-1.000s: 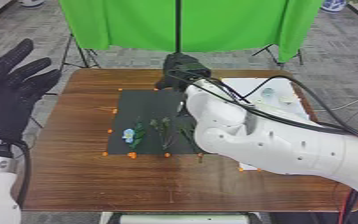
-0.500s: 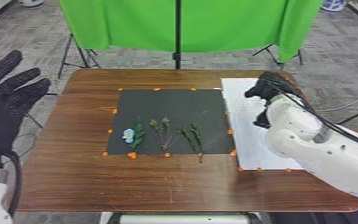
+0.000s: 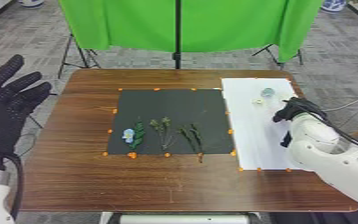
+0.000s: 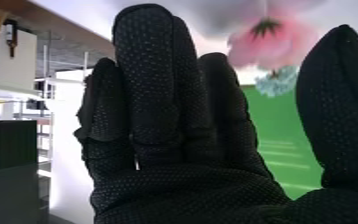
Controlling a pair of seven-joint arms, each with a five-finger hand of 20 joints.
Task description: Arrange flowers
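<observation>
Probably liable to crush or skew the pink flower (image 4: 286, 46) by closing the released, straight-fingered right hand (image 4: 184, 187) too low.

On the tabletop (image 3: 140, 182), a mat (image 3: 162, 105) lies left of a sheet (image 3: 251, 132). Left to right on the mat lie a flower (image 3: 128, 135), leaves (image 3: 139, 134), sprigs (image 3: 165, 131) and stems (image 3: 196, 139). Blossoms (image 3: 267, 92) lie on the sheet's far part.

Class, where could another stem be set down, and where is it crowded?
Bare: the dark mat beyond the stems; the brown table left of the mat. Crowded: the mat's near half; the white sheet's far half, with pale blooms and the right hand.
</observation>
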